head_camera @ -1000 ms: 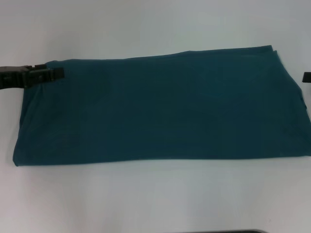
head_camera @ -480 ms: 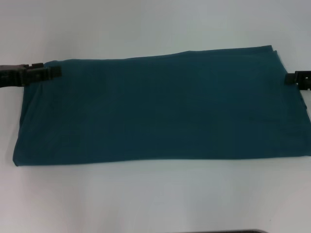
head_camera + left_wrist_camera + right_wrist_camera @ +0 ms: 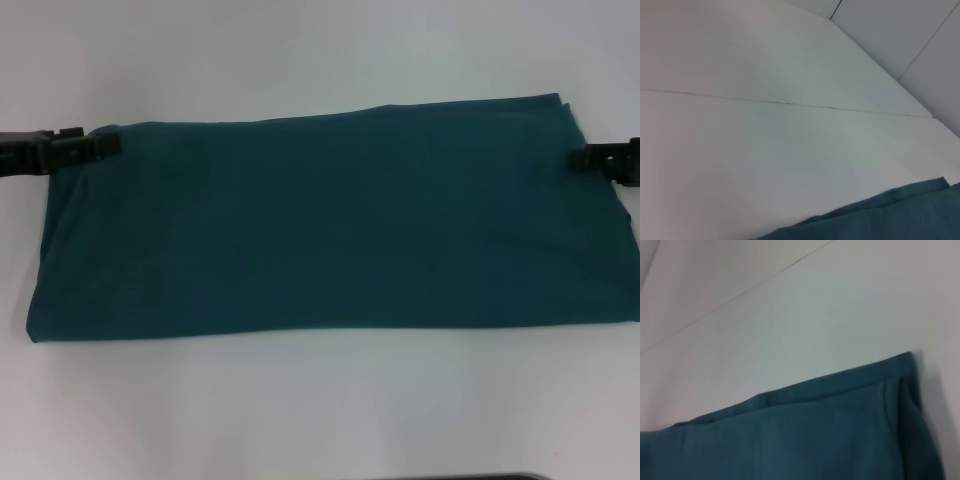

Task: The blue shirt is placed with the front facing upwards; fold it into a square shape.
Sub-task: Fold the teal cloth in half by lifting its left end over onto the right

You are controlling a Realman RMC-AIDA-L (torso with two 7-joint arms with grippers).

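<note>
Garment: the dark teal-blue cotton shirt [image 3: 330, 220] lies flat on the white desk [image 3: 320, 410], folded into a long rectangle spanning almost from the left edge to the right edge; plain fabric faces up.
Garment edges: layered folds show at the far right corner [image 3: 900, 372]; the far edge also appears in the left wrist view [image 3: 890, 215].
Left tool: the black left tool [image 3: 100, 146] rests at the shirt's far left corner, touching the fabric; jaw state cannot be told.
Right tool: the black right tool [image 3: 585, 160] sits at the shirt's right end near the far corner; jaw state cannot be told.
Desk surface: a thin seam [image 3: 790, 103] crosses the desk beyond the shirt.
</note>
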